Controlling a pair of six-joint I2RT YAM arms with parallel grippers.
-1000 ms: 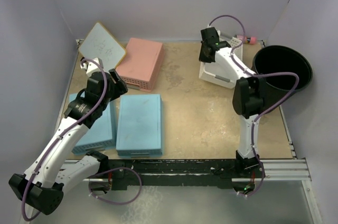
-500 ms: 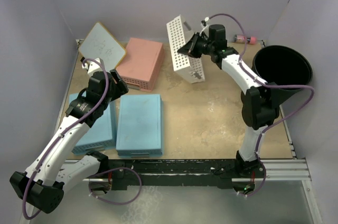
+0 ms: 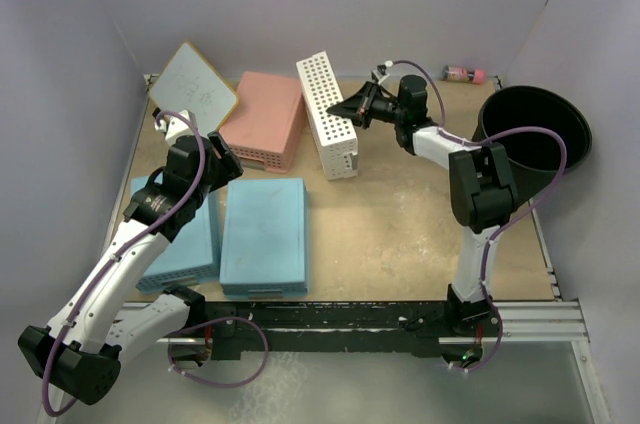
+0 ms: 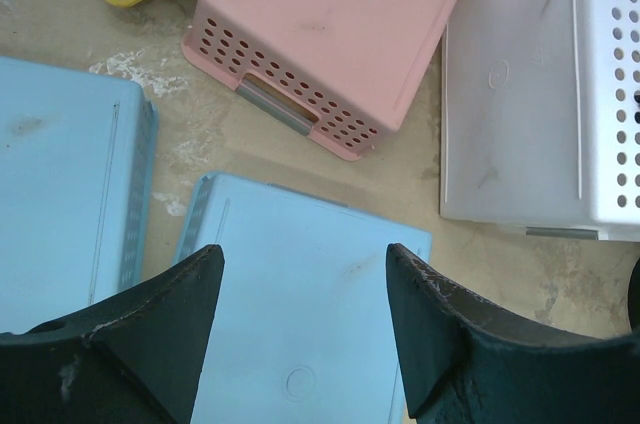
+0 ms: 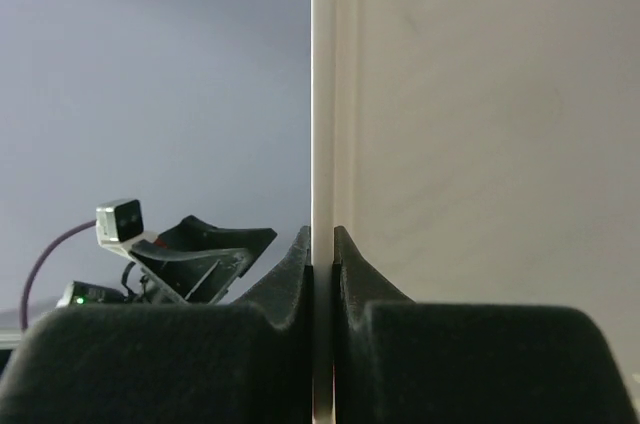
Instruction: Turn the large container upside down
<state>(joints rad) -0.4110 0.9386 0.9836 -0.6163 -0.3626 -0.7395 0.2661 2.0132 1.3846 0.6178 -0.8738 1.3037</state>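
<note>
White perforated basket (image 3: 327,116) swung upright, right fingers (image 5: 285,284) pinching its wall, left fingers (image 4: 160,334) spread, round black tub (image 3: 535,159) apart.

Left arm is sitting bent at the elbow, left gripper (image 4: 305,256) hovering at a slant with jaws spread wide. Right arm is pointing off to the left, right gripper (image 5: 322,244) pinching tight on the white basket (image 3: 325,124) wall.

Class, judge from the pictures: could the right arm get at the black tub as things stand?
Probably not yet: the right gripper is clamped on the white basket. Once freed, the tub sits near with nothing between.
</note>
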